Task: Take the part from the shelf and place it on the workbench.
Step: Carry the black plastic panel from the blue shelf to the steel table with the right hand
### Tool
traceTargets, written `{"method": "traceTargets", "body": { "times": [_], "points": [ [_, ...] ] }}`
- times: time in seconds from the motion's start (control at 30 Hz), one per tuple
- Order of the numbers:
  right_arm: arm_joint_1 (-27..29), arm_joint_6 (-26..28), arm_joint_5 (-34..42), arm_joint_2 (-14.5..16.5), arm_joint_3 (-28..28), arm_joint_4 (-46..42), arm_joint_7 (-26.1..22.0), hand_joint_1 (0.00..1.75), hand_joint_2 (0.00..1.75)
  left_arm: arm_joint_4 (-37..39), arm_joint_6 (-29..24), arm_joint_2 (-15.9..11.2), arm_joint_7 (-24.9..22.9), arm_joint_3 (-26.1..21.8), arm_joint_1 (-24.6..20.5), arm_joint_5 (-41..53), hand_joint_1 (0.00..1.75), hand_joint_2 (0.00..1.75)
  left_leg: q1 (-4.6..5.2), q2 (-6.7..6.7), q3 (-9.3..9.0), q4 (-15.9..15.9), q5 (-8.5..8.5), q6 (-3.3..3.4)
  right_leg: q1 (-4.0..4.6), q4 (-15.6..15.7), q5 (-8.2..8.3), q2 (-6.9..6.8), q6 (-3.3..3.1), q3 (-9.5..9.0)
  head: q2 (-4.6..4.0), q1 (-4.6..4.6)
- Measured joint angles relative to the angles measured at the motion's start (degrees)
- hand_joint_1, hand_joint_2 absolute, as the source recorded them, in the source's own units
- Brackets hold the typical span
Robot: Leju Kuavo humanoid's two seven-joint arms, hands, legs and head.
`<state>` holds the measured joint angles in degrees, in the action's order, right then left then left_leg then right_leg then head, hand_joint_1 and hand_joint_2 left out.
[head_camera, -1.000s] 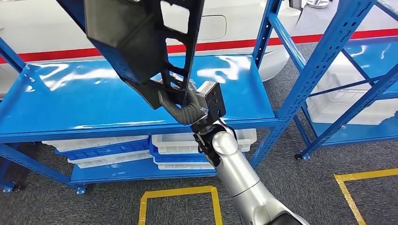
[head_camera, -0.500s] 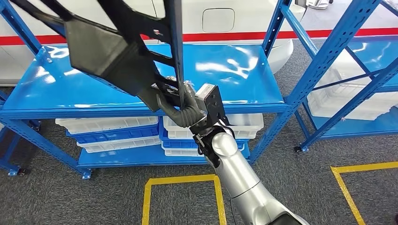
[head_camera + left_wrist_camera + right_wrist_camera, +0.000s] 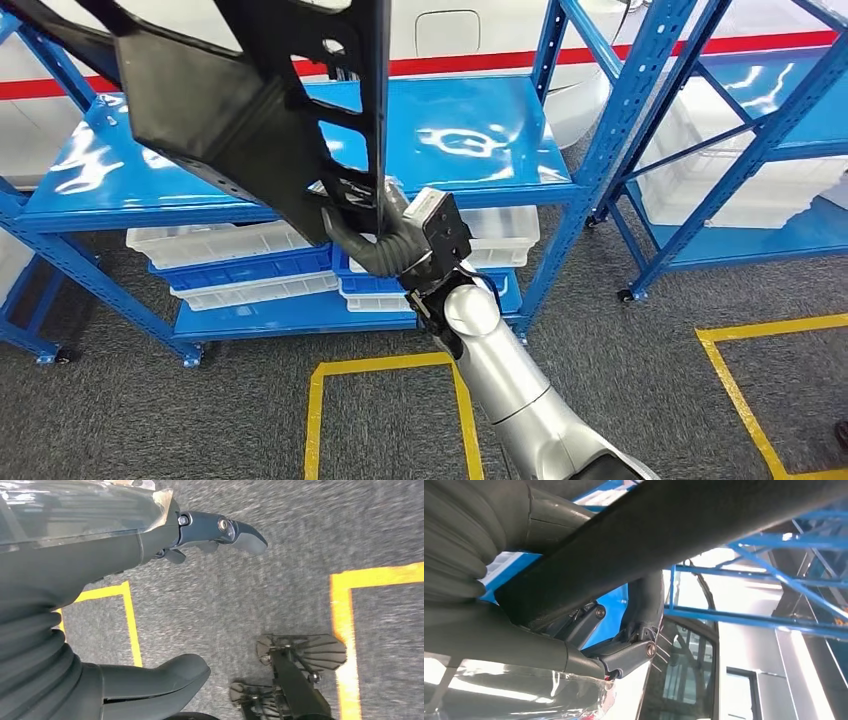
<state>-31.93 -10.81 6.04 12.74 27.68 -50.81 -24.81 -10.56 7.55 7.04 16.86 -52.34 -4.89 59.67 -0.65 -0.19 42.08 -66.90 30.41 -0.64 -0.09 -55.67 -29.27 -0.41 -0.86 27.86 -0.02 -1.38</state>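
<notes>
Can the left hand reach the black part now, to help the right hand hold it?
Probably not yet. The left hand hangs low over the carpet, fingers apart and holding nothing, while the black part is raised high in front of the shelf, gripped by the right hand.

Part (image 3: 250, 110): one is showing, black, raised in front of the shelves.
Hands: two are showing, the right hand (image 3: 372, 232) and the left hand (image 3: 90, 605).
Shelves: three blue racks are standing, one (image 3: 470, 140) ahead, one (image 3: 790, 120) to the right and one partly in view at the left edge.
Trays: about six white and blue ones (image 3: 240, 270) are lying stacked under the first rack, though the count is unsure; more (image 3: 700, 200) are sitting under the right one.
Floor boxes: two yellow outlines are showing, one (image 3: 385, 367) near and one (image 3: 760, 330) at right.
</notes>
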Motion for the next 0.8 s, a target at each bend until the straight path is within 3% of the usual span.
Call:
{"method": "traceTargets", "body": {
  "times": [0.03,0.07,0.13,0.17,0.2,0.27,0.3,0.37,0.4,0.47,0.53,0.57,0.63,0.67,0.7,0.73,0.8],
  "points": [
    [0.0,0.0,-0.2,0.0,0.1,0.1,-0.1,1.75,1.75,0.0,-0.1,0.0,0.0,-0.1,0.0,-0.1,0.0,1.75,-0.14,-0.01,0.42,-3.3,1.49,-0.29,0.05,-0.2,0.56,-0.04,0.03,0.86,0.0,0.01],
    [0.0,0.0,-0.4,0.0,0.2,0.2,-0.2,1.75,1.75,0.0,-0.1,0.0,0.1,-0.1,0.0,-0.1,0.0,1.75,-0.29,0.0,0.54,-6.1,1.88,-0.55,0.07,-0.5,1.13,-0.1,0.13,1.82,0.0,0.01],
    [0.0,0.0,-0.7,0.1,0.5,0.4,-0.3,1.75,1.75,0.0,-0.1,0.0,0.1,-0.2,0.0,-0.2,0.0,1.75,-0.74,0.02,-1.21,-7.6,-0.48,-1.02,-0.05,-1.4,2.03,-0.18,0.53,3.94,0.0,0.02],
    [0.0,0.0,-0.7,0.1,0.6,0.5,-0.4,1.75,1.75,0.0,-0.1,-0.1,0.1,-0.2,0.0,-0.2,0.0,1.75,-1.04,0.03,-3.41,-5.6,-1.91,-1.23,-0.15,-2.0,2.35,-0.2,0.79,4.93,0.0,0.03],
    [-0.1,0.0,-0.7,0.1,0.6,0.5,-0.4,1.75,1.75,0.0,-0.1,-0.1,0.2,-0.2,-0.1,-0.2,0.0,1.75,-1.25,0.01,-6.17,-2.3,-2.25,-1.51,-0.16,-2.7,2.59,-0.21,1.08,5.86,0.0,0.03],
    [-0.3,0.0,-0.8,0.3,0.7,0.5,-0.6,1.75,1.75,0.0,-0.1,0.0,0.2,-0.2,-0.2,-0.2,0.0,1.75,-1.17,-0.19,-10.64,4.2,-0.86,-1.48,-0.02,-3.8,3.14,-0.21,1.81,7.25,0.0,-0.02],
    [-0.5,-0.1,-0.8,0.3,0.7,0.5,-0.7,1.75,1.75,0.0,-0.1,-0.1,0.3,-0.2,-0.3,-0.2,0.0,1.75,-0.9,-0.29,-11.46,6.0,-0.02,-1.17,0.03,-4.0,3.58,-0.22,2.26,7.75,0.0,-0.04],
    [-0.5,0.0,-1.0,0.3,0.9,0.6,-0.9,1.75,1.75,0.0,-0.2,-0.1,0.4,-0.3,-0.2,-0.1,0.0,1.75,-0.54,-0.18,-10.92,6.9,-0.41,0.19,-0.13,-4.2,4.38,-0.2,3.16,8.57,0.0,-0.07],
    [-0.4,0.0,-1.2,0.2,0.9,0.7,-1.0,1.75,1.75,0.0,-0.2,-0.1,0.4,-0.3,-0.2,0.0,0.0,1.75,-0.46,-0.04,-10.32,7.1,-1.05,1.02,-0.25,-4.6,3.83,-0.16,3.27,9.12,0.0,-0.09],
    [-0.3,0.0,-1.5,0.0,1.0,0.7,-1.1,1.75,1.75,0.0,-0.4,-0.2,0.4,-0.4,-0.1,0.1,0.0,1.75,-0.45,0.25,-8.75,7.3,-2.6,2.44,-0.44,-8.1,-0.13,-0.03,2.79,10.83,0.0,-0.17],
    [-0.2,0.1,-1.6,-0.1,1.1,0.7,-1.1,1.75,1.75,0.0,-0.5,-0.3,0.5,-0.5,-0.1,0.1,0.0,1.75,-0.27,0.32,-6.81,7.3,-4.15,2.95,-0.47,-14.9,-4.93,0.08,2.33,12.49,0.0,-0.23],
    [-0.2,0.1,-1.7,-0.2,1.1,0.7,-1.1,1.75,1.75,0.0,-0.6,-0.3,0.5,-0.5,-0.1,0.1,0.0,1.75,-0.19,0.34,-5.83,7.3,-4.94,2.97,-0.47,-18.0,-5.94,0.11,2.52,12.69,0.0,-0.24],
    [0.0,0.1,-1.8,-0.3,1.2,0.8,-1.1,1.75,1.75,0.0,-0.6,-0.3,0.5,-0.6,-0.1,0.2,0.0,1.75,-0.09,0.37,-3.86,7.2,-6.51,2.84,-0.46,-19.7,-4.53,0.14,3.52,10.85,0.0,-0.23],
    [0.0,0.1,-1.9,-0.3,1.2,0.8,-1.1,1.75,1.75,0.0,-0.6,-0.3,0.5,-0.6,-0.1,0.3,0.0,1.75,-0.08,0.32,-2.94,7.2,-7.29,2.69,-0.44,-17.8,-3.17,0.2,3.9,8.62,0.0,-0.23],
    [-0.1,0.2,-2.2,-0.2,1.2,0.7,-1.2,1.75,1.75,0.0,-0.7,-0.3,0.6,-0.6,-0.1,0.3,0.0,1.75,-0.09,0.24,-2.16,7.2,-8.02,2.48,-0.41,-14.2,-2.46,0.46,3.91,5.42,0.0,-0.23],
    [-0.2,0.3,-2.5,-0.1,1.3,0.7,-1.3,1.75,1.75,0.0,-0.7,-0.2,0.6,-0.6,-0.2,0.3,0.0,1.75,-0.02,0.08,-1.55,7.2,-8.67,2.2,-0.29,-9.5,-2.75,0.76,3.57,1.73,0.0,-0.22],
    [-0.5,0.5,-3.4,0.1,1.5,0.6,-1.7,1.75,1.75,0.0,-0.8,-0.1,0.8,-0.7,-0.2,0.4,0.0,1.75,0.04,-0.18,-0.92,7.4,-10.04,1.49,0.02,-2.2,-4.46,1.25,2.61,-3.08,0.0,-0.17]
  ]
}}
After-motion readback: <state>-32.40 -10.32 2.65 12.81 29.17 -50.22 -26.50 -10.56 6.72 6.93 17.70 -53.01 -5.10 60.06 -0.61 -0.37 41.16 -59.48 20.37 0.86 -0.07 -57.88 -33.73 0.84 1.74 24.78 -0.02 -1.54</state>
